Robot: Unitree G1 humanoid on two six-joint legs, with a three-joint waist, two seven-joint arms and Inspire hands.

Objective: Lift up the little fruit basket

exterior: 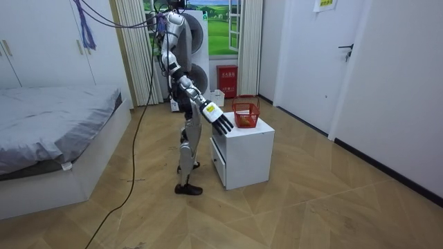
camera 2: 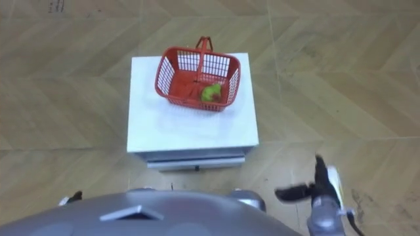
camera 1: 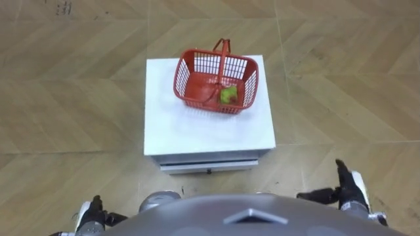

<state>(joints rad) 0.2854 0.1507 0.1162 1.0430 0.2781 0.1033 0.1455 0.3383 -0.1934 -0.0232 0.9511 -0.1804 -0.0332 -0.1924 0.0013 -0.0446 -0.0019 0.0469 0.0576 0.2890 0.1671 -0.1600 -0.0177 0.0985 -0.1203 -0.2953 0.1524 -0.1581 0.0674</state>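
A red plastic basket stands on the far part of a white cabinet's top, its handle upright. A green fruit lies inside it at the right. My right hand hangs open at the lower right, short of the cabinet and well apart from the basket. At the lower left my left hand is open and low beside my body. In the room view I stand upright facing the cabinet's drawer side, right hand held forward near the cabinet's edge, basket beyond it.
The cabinet has a drawer front facing me. Wooden floor lies all round it. A bed is behind me at the room view's left, and a wall with a door at its right.
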